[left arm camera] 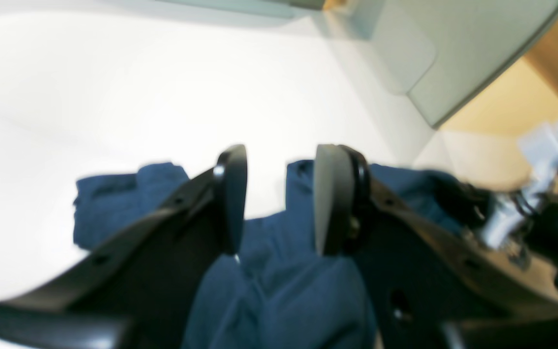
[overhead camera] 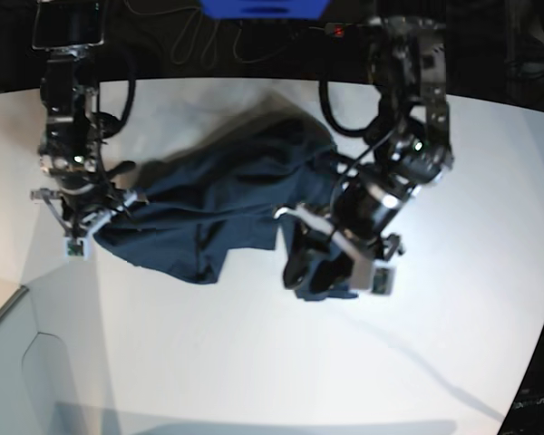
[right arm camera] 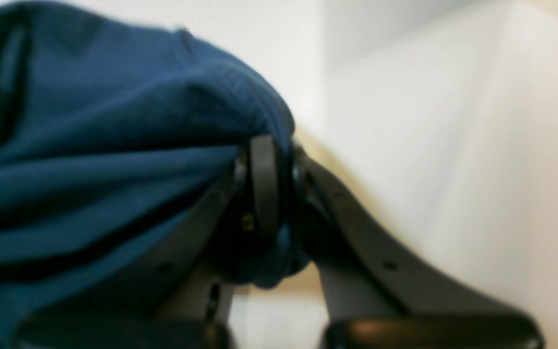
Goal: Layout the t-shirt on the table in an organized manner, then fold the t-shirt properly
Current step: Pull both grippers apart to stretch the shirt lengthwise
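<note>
The dark navy t-shirt point(overhead camera: 227, 204) lies crumpled across the white table point(overhead camera: 254, 362), stretched between my two arms. In the left wrist view my left gripper point(left arm camera: 281, 201) stands open just above the t-shirt point(left arm camera: 279, 291), with nothing between its fingers. In the base view it point(overhead camera: 310, 265) hovers over the shirt's near right end. My right gripper point(right arm camera: 284, 189) is shut on a bunched fold of the t-shirt point(right arm camera: 90, 145). In the base view it point(overhead camera: 104, 213) holds the shirt's left end slightly off the table.
A grey-green panel point(left arm camera: 453, 48) and beige floor lie beyond the table's curved edge point(overhead camera: 9, 304). Cables and a blue object point(overhead camera: 263, 7) sit at the back. The other arm's blurred hardware point(left arm camera: 540, 218) shows on the right of the left wrist view.
</note>
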